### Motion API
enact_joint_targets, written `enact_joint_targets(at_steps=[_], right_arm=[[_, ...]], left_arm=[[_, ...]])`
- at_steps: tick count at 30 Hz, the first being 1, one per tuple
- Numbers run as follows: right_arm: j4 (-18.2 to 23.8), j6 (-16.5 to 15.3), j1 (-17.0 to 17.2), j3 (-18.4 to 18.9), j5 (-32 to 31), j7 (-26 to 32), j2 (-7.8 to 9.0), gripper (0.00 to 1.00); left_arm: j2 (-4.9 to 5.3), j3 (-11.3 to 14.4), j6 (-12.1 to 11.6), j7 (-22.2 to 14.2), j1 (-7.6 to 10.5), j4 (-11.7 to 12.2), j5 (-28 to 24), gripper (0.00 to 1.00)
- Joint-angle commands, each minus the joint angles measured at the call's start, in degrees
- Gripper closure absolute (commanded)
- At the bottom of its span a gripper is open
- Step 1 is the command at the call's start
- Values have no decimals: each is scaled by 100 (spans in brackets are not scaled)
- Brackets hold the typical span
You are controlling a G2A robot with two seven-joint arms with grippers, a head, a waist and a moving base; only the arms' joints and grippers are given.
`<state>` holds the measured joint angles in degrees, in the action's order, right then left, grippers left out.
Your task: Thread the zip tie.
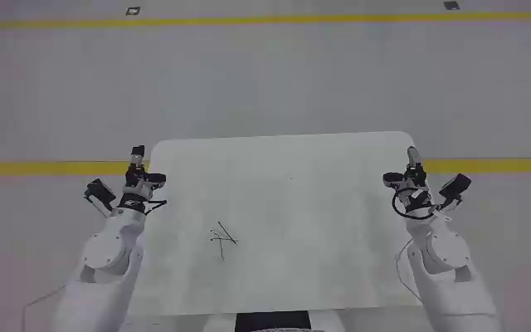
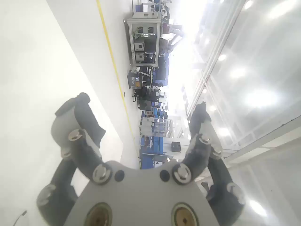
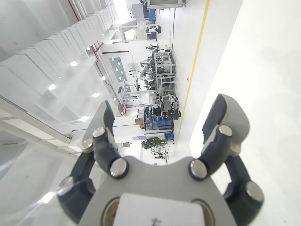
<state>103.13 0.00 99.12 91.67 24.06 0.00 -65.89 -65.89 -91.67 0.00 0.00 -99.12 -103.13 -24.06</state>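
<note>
I note a white table (image 1: 332, 191) with rounded far corners on a pale floor (image 1: 265, 83). Two yellow lines (image 1: 249, 20) cross the floor, one level with the table's far edge, one well beyond. An equipment cabinet (image 2: 144, 41) stands farther off.

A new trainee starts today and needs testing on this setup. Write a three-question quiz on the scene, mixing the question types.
1. Multiple choice: where do the zip ties lie on the table?
A) toward the robot's left side
B) toward the robot's right side
C) against the far edge
2. True or false: the right end effector is holding a zip tie.
3. Fill in the blank: the left end effector is ____ (open or shut).

Key: 1 A; 2 false, it is open and holds nothing; 3 open.
</note>
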Motion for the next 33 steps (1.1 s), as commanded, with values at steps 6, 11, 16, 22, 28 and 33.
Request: enact_joint_targets(at_steps=[6,11,16,22,28,33], right_arm=[[0,0,0,0,0,0,0,0],[253,-134,-89,-70,-1409,265,60,0],[445,-63,-196,-539,-3145,917,111,0],[431,-40,-258,-830,-3568,1214,110,0],[431,-40,-258,-830,-3568,1214,110,0],[553,8,-345,-910,-4072,1368,130,0]], left_arm=[[0,0,0,0,0,0,0,22],[0,0,0,0,0,0,0,0],[0,0,0,0,0,0,0,0],[0,0,0,0,0,0,0,0],[0,0,0,0,0,0,0,0],[0,0,0,0,0,0,0,0]])
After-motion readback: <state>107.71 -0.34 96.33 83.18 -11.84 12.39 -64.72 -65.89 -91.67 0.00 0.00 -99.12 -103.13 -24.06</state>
